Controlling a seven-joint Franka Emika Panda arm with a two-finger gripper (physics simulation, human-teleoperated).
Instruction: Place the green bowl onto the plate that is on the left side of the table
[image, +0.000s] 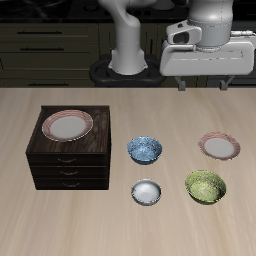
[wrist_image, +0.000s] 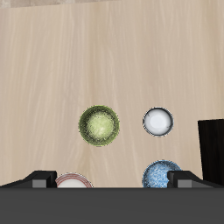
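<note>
Green bowl (image: 206, 186) sits upright on my desk (image: 120, 230), close to the front edge, and nothing touches it. Its olive glaze is mottled, and my wrist view shows the lighter speckled inside (wrist_image: 99, 125) from straight above. Just behind it, farther from the front edge, lies the plate (image: 220, 146) with the pinkish-red rim, flat on the wood and bare; a narrow strip of desk shows between the two. In my wrist view only an arc of that plate (wrist_image: 73, 181) shows past my own housing.

Beside the green bowl, toward the middle of the desk, stands a plain white bowl (image: 146, 191), and behind that a blue patterned bowl (image: 144, 149). Both are apart from each other and from the green one. Farther across the desk is a dark wooden drawer cabinet (image: 70, 162), and on its top rests a second plate (image: 67, 125) of the same kind.

My end effector (image: 203, 52) hangs high above the back of the desk, well clear of everything on it. Its fingers (wrist_image: 39, 178) stand wide apart with nothing between them.
</note>
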